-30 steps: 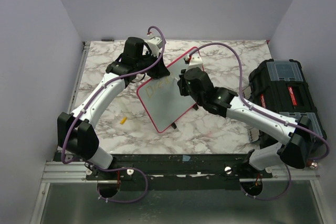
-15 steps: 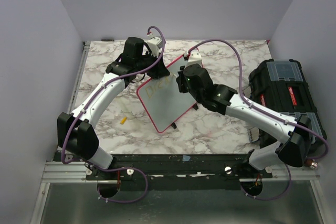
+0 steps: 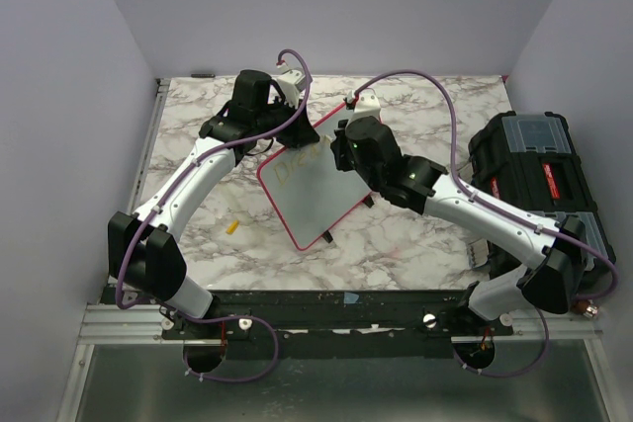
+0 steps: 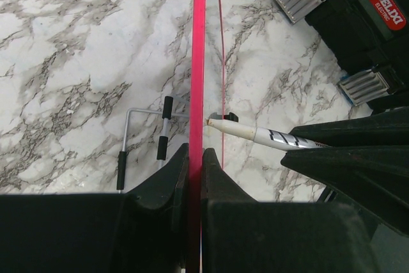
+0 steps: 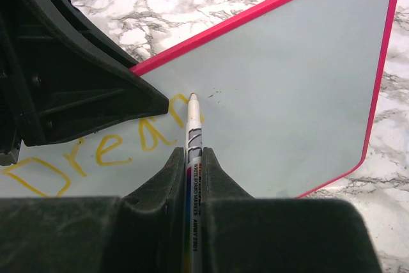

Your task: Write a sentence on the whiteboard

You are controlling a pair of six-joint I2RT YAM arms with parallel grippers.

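The whiteboard (image 3: 315, 193), white with a red-pink rim, is tilted up off the marble table. My left gripper (image 3: 300, 137) is shut on its upper edge; in the left wrist view the rim (image 4: 198, 62) runs edge-on between the jaws. My right gripper (image 3: 343, 150) is shut on a white whiteboard marker (image 5: 193, 139), whose tip touches the board face (image 5: 287, 94). The sentence (image 5: 96, 151) reads "Drea" in yellow, with a further stroke at the marker tip. The marker also shows in the left wrist view (image 4: 255, 133).
A black toolbox (image 3: 539, 180) stands at the right edge of the table. A small yellow marker cap (image 3: 232, 227) lies on the marble left of the board. The board's wire stand (image 4: 144, 139) shows beneath it.
My right gripper has moved up and left along the board with the marker. The left arm and the board have not moved.
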